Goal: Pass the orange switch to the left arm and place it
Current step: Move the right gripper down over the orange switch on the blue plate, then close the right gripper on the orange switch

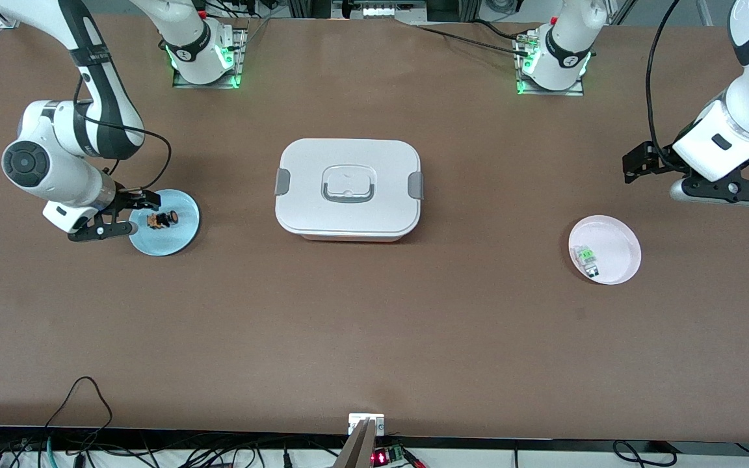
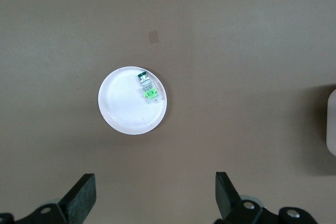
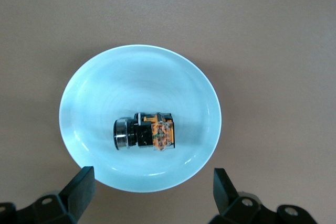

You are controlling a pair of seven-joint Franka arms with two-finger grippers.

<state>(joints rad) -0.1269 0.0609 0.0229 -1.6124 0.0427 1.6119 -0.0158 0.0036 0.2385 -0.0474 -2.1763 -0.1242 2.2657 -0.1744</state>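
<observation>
I am holding the right gripper (image 3: 149, 195) over the edge of the blue plate (image 3: 89, 98) at the right arm's end of the table, fingers (image 3: 79, 190) spread wide with nothing between them, and the switch (image 3: 145, 131) is lying on its side in the plate just ahead of the fingertips. I am keeping the left gripper (image 2: 155, 198) in the air near the pink plate (image 2: 123, 114) with the green part (image 2: 147, 88), its fingers (image 2: 81, 195) also released and empty. The box (image 1: 348, 189) is sitting shut mid-table between the two plates.
</observation>
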